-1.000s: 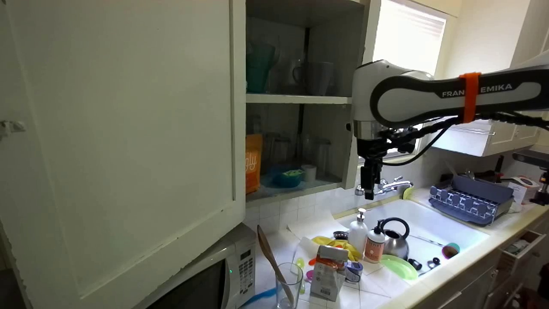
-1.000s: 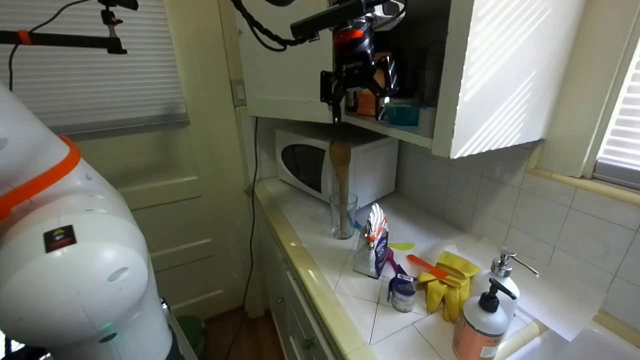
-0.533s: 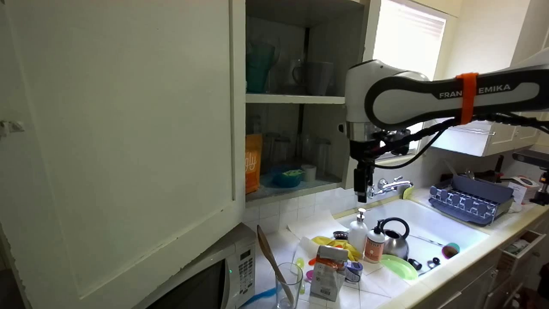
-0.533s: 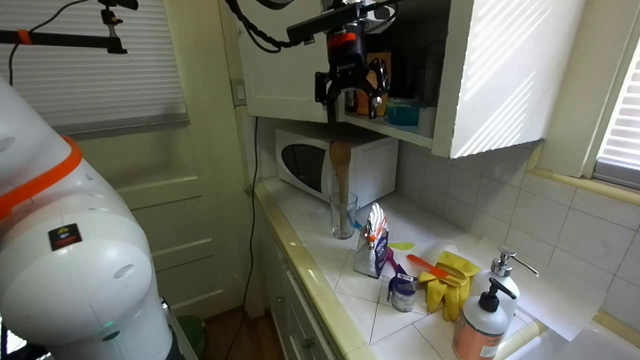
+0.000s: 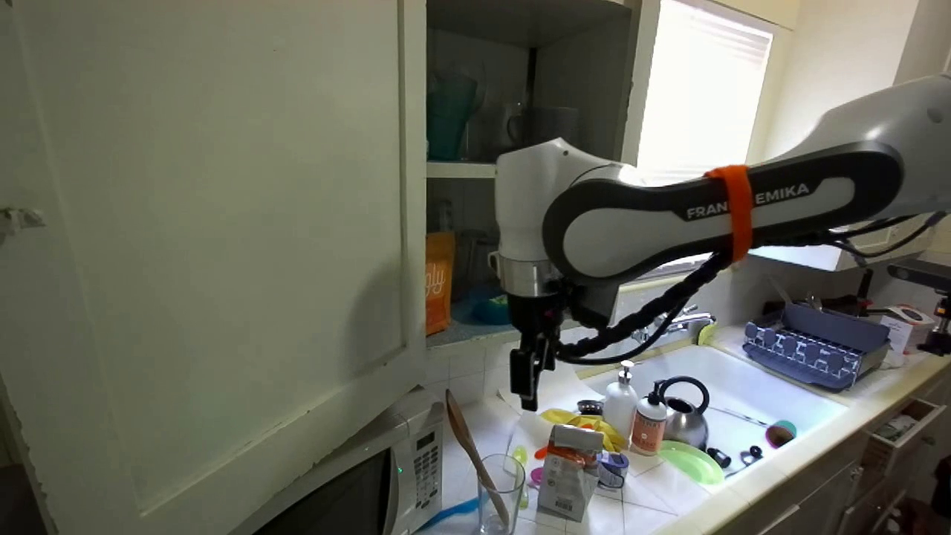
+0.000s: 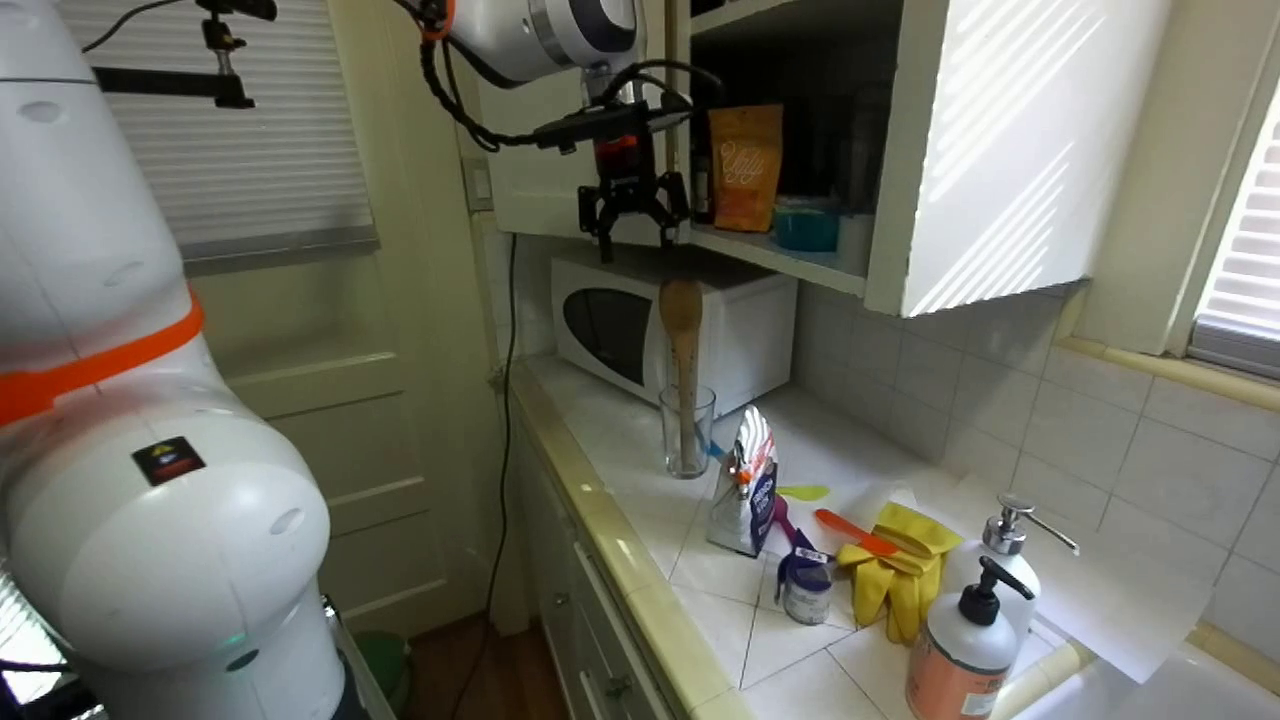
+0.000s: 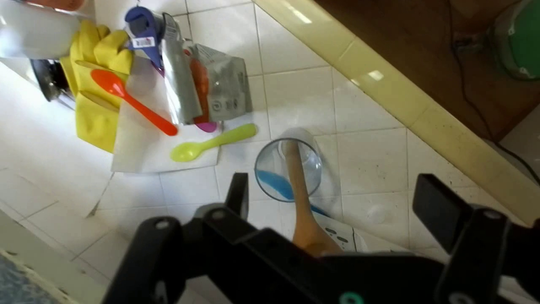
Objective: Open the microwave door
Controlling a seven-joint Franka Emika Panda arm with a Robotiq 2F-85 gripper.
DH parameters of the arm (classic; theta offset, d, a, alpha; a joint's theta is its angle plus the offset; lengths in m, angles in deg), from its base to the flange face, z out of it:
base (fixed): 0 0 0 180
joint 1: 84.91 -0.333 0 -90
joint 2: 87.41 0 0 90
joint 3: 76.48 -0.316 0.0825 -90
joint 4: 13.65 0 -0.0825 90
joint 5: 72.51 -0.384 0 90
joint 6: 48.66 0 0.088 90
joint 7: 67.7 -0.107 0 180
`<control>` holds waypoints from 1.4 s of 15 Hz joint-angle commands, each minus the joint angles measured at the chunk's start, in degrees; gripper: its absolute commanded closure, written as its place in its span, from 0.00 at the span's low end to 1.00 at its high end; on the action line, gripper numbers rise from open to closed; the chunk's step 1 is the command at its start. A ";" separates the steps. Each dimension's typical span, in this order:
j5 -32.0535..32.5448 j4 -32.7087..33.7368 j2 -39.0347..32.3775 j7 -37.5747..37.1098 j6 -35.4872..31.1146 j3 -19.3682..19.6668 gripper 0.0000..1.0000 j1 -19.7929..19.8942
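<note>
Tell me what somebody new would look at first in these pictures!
Probably the big white arm in both exterior views, with its black fingers spread apart above the counter. Next, maybe, the bright yellow gloves lying on the counter by the pump bottles. The tall wooden spoon leaning in a glass beside the microwave might catch the eye too.

Microwave door [image 5: 338, 498] cut off below in an exterior view, keypad labels [image 5: 428, 469] illegibly small

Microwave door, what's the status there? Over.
Claw open, holding nothing. Microwave door shut. Glass with wooden spoon near the control panel, possibly in the way.
</note>
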 commanded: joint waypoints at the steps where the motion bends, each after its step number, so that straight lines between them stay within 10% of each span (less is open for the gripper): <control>1: 0.11 0.84 -1.38 -0.53 0.00 0.25 0.00 -0.86; 8: -0.22 -0.03 -1.86 -3.26 -2.77 0.02 0.00 -1.27; 17: -4.61 -19.01 0.40 -20.17 -39.24 -2.76 0.00 -3.26; 21: -4.75 -18.48 -1.84 -22.15 -41.71 -3.00 0.00 -3.19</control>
